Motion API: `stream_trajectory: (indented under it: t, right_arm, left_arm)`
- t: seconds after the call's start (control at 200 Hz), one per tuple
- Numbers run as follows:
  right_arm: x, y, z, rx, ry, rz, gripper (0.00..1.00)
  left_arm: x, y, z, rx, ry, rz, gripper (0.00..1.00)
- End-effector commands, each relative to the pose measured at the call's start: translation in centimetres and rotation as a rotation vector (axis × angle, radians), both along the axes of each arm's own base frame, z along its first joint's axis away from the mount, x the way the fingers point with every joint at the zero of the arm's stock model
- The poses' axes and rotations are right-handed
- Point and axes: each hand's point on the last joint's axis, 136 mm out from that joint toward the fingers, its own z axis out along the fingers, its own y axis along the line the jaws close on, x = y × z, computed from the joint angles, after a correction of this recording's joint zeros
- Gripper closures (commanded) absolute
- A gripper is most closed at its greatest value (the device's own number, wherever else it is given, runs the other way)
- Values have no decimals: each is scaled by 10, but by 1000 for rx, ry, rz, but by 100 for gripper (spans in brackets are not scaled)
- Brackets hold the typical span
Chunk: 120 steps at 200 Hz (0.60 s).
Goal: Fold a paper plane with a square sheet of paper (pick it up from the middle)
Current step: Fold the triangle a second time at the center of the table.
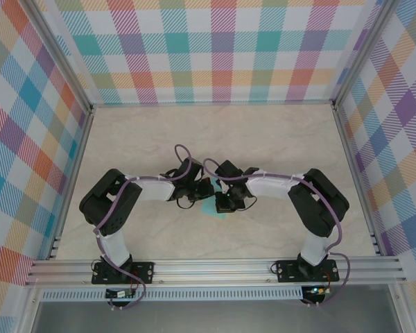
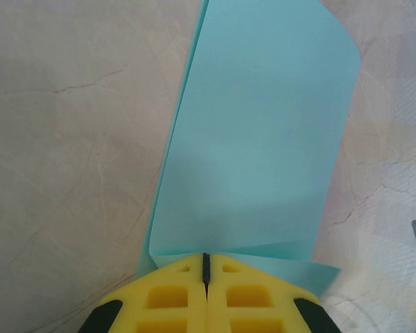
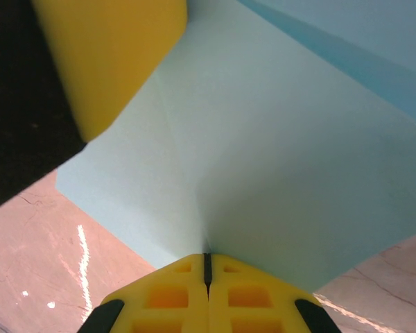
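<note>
— Where's the thin turquoise square sheet of paper (image 2: 256,139)?
— Mid-table, doubled over, held between both arms; the left gripper (image 2: 206,269) and right gripper (image 3: 206,263) each clamp an edge, fingers closed
— And around it?
— Pale marbled tabletop (image 1: 277,139), open on every side up to the checked pastel walls (image 1: 222,48)

Robot lab cell: aluminium rail frame (image 1: 215,267), plaid backdrop walls (image 1: 215,48), marble-look tabletop (image 1: 263,132).

Left arm (image 1: 121,201), right arm (image 1: 308,198) flank the square sheet of paper (image 2: 256,139); table (image 1: 215,132) elsewhere open.
</note>
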Motion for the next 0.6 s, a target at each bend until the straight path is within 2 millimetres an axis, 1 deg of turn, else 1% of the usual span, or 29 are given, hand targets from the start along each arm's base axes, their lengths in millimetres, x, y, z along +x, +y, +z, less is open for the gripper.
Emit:
stream_trajectory:
  t: [0.0,0.19,0.385,0.595]
  right_arm:
    - [-12,-21,-6,-65,27,19,100]
    - [-16,-21,1,-50,29,54,100]
    - [-23,-28,-4,-68,46,78,100]
    - [-30,-36,-5,-80,53,82,100]
  left_arm:
    - [-35,49,-56,247,162,52,100]
    - [-35,50,-57,256,164,53,100]
    - [-35,51,-58,263,167,54,100]
    - [-35,51,-58,266,167,54,100]
